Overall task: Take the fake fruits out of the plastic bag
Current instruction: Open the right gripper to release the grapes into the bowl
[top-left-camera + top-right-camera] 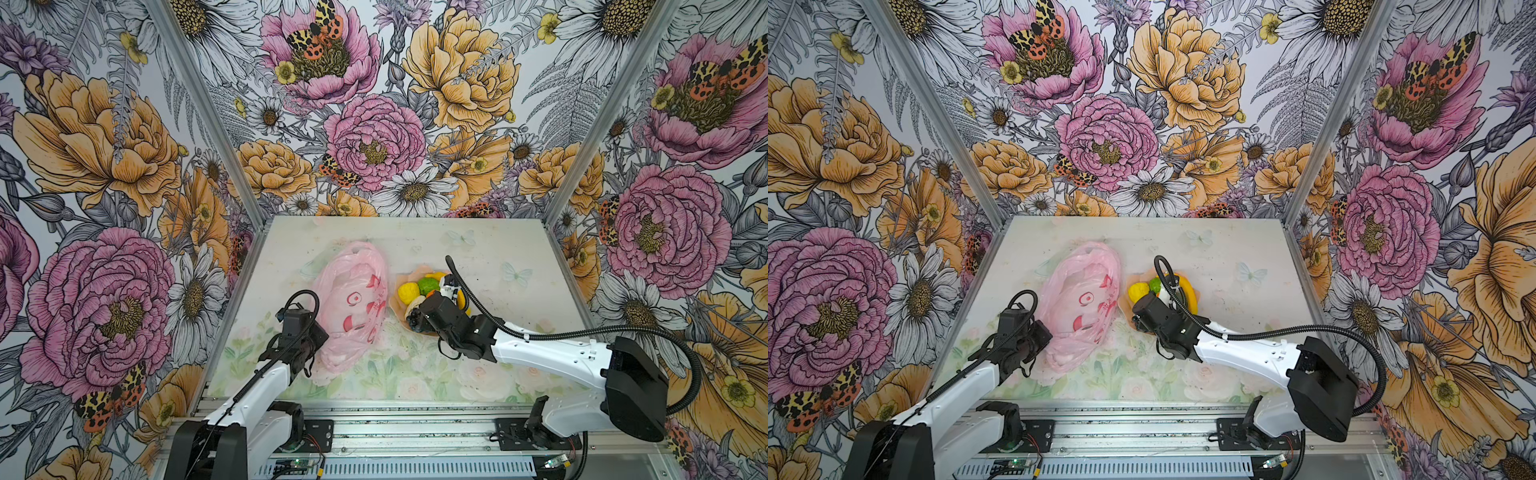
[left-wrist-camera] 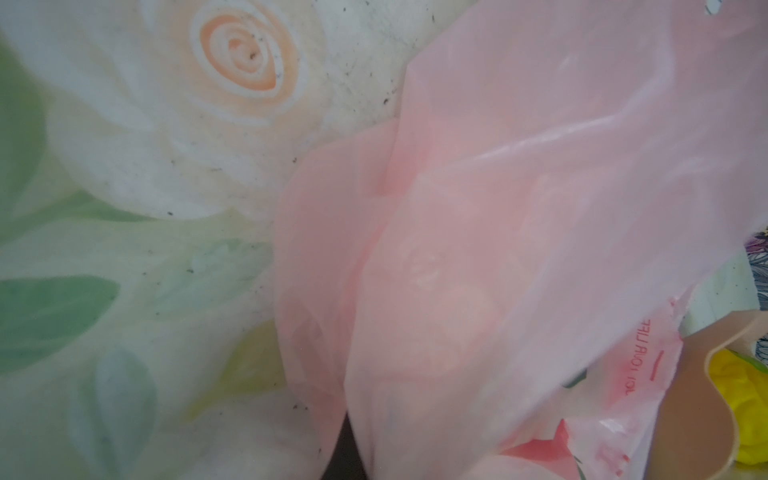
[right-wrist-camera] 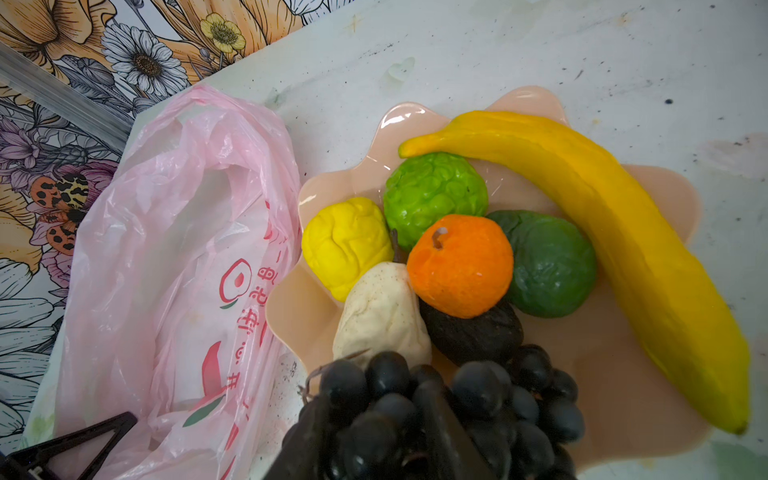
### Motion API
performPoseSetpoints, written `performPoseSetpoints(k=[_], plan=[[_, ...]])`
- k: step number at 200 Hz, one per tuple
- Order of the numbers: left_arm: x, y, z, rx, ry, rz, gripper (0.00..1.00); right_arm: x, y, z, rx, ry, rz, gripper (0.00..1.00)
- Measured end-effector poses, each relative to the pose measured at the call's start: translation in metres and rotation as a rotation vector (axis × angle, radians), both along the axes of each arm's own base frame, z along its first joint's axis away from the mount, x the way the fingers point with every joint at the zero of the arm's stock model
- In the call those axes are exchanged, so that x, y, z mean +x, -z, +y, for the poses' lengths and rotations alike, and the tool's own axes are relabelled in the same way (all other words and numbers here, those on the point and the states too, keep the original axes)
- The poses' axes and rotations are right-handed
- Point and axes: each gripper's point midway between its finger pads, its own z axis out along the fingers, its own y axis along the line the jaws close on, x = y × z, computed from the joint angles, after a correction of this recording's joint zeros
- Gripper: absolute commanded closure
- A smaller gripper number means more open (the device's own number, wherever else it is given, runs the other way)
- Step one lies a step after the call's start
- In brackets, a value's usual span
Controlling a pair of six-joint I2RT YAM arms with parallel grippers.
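The pink plastic bag (image 1: 353, 299) (image 1: 1079, 299) lies crumpled at mid-table, slack, with no fruit showing through it. My left gripper (image 2: 345, 453) is shut on a fold of its near edge. Beside it a peach scalloped dish (image 3: 415, 112) holds the fake fruits: lemon (image 3: 345, 245), lime (image 3: 434, 195), orange (image 3: 459, 266), avocado (image 3: 552, 266), banana (image 3: 623, 232), beige piece (image 3: 382, 316) and a dark lump (image 3: 473, 332). The grape bunch (image 3: 490, 395) rests at the dish's near side. My right gripper (image 3: 376, 395) is over it, and grapes fill the gap between its fingers.
The dish (image 1: 397, 307) touches the bag's right side in both top views. The table's floral mat (image 1: 415, 374) stretches toward the front rail. Flowered walls close the left, back and right.
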Motion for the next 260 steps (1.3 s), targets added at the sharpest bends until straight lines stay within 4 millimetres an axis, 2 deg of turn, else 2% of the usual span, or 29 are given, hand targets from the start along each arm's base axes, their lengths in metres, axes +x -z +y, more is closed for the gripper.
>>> performPoseSetpoints(k=[69,122,157,189,218,238,260], plan=[[0.0,0.0,0.0,-0.001,0.001,0.0,1.0,-0.003,0.006,-0.001,-0.005,-0.009,0.013,0.46],[0.0,0.001,-0.001,-0.001,0.011,0.005,1.0,-0.004,0.0,-0.008,0.008,-0.003,0.001,0.33],[0.004,-0.001,-0.004,-0.002,0.029,0.013,1.0,-0.002,-0.01,-0.016,0.023,0.001,-0.021,0.24],[0.023,-0.026,-0.006,0.026,0.06,-0.01,1.0,0.0,-0.03,-0.03,0.038,0.0,-0.069,0.22],[0.055,-0.053,-0.008,0.051,0.079,-0.05,1.0,0.002,-0.054,-0.053,0.066,0.021,-0.133,0.23],[0.076,-0.059,-0.015,0.065,0.108,-0.05,1.0,0.005,-0.065,-0.07,0.087,0.054,-0.162,0.23],[0.101,-0.065,-0.03,0.103,0.18,-0.031,1.0,0.009,-0.066,-0.088,0.102,0.09,-0.166,0.22]])
